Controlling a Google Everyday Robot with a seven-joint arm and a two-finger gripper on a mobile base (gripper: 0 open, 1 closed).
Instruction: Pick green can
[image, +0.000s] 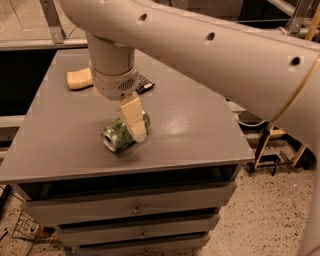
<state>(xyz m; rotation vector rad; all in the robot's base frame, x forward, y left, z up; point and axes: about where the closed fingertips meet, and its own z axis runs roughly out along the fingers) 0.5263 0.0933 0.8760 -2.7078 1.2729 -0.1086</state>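
Camera view has the green can (116, 136) lying on its side near the front of the counter (200, 130), one silver end facing the front-left. The tool (134, 125) is down at it, its tan tip overlapping the can's right half — it is wide open, not clamped on the can. A can lying down probably rolls if nudged off-centre, and the front edge is near; thin aluminium may also slip or buckle under a squeeze. Farther back, the black wrapper (144, 84) and tan block (80, 79) sit well apart — little risk there.
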